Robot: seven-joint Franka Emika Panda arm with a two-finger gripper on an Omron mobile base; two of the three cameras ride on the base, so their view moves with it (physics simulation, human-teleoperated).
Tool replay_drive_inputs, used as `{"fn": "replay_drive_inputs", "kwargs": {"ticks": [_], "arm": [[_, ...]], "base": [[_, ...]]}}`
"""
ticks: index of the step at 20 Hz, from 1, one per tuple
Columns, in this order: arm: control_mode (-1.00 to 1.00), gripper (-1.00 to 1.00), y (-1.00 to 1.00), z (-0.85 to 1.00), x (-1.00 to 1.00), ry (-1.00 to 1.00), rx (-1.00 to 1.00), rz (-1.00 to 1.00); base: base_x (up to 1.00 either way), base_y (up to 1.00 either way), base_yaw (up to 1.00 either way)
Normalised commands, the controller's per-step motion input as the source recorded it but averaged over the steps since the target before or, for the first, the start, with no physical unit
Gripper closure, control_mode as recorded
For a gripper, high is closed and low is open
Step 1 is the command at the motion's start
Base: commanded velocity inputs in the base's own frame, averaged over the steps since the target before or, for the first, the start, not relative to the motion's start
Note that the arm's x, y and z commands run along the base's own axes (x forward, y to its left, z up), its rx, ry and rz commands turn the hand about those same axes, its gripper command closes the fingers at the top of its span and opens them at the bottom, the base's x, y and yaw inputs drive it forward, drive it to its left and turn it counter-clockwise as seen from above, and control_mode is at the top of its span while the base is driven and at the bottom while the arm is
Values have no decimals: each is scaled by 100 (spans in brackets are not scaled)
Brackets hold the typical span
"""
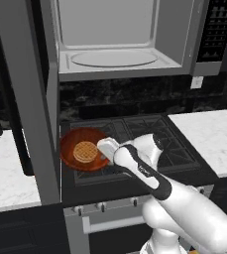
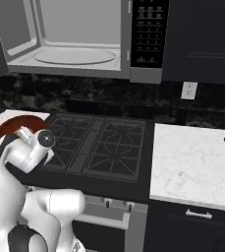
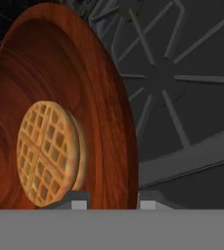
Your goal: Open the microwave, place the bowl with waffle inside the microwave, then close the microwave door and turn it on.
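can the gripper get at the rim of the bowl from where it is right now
Probably yes. The gripper straddles the bowl's rim, one fingertip inside near the waffle, one outside over the stove; nothing blocks it.

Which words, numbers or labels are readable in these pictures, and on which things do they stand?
None can be read.
Microwave button panel: pale rows of marks, too small and blurred to read.
Bowl, waffle, stove: no text.

The bowl (image 2: 16, 126) is largely hidden behind the arm in the right base view, its left side cut by the hand view's edge, while the gripper (image 3: 108, 201) shows fingertips only, and the microwave (image 1: 135, 34) top is cropped.
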Motion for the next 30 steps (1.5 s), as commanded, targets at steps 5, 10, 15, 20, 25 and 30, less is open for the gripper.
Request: {"fn": "replay_drive_inputs", "kwargs": {"ticks": [5,10,15,20,25,30], "arm": [[-100,100,-21,82,0,-1,1,-19],[-100,100,-36,75,-6,-9,7,-22],[-100,100,-26,81,-59,-2,4,-5],[-100,100,-45,92,-46,0,4,0],[-100,100,-38,100,-16,0,4,-1],[-100,100,-25,100,-10,-2,5,-5]], "base": [[0,0,0],[0,0,0],[0,0,0],[0,0,0],[0,0,0],[0,0,0]]}}
